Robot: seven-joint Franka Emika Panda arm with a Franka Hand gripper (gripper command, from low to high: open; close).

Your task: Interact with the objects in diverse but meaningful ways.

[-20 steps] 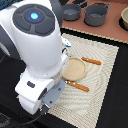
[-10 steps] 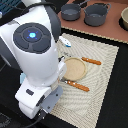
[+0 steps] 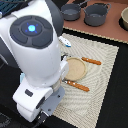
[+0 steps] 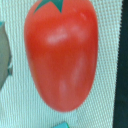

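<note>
A red tomato (image 4: 62, 55) with a green stalk (image 4: 50, 5) fills the wrist view, lying on the woven beige mat (image 4: 107, 30) very close under the camera. No fingers show around it there. In the exterior view the white arm (image 3: 35, 50) covers the mat's near left part and hides the tomato. A white tube with a blue end (image 3: 64, 41) peeks out beside the arm. A teal corner (image 4: 62, 125) shows near the tomato's round end; what it belongs to is unclear.
A tan plate (image 3: 75, 69) lies mid-mat between a wooden-handled fork (image 3: 91, 61) and knife (image 3: 77, 86). Two grey pots (image 3: 71, 11) (image 3: 95, 14) and a bowl (image 3: 124, 17) stand at the back. The black table (image 3: 110, 100) borders the mat.
The arm's upper body has shifted a little toward the exterior view's left and swayed slightly. The plate, cutlery and pots have stayed put.
</note>
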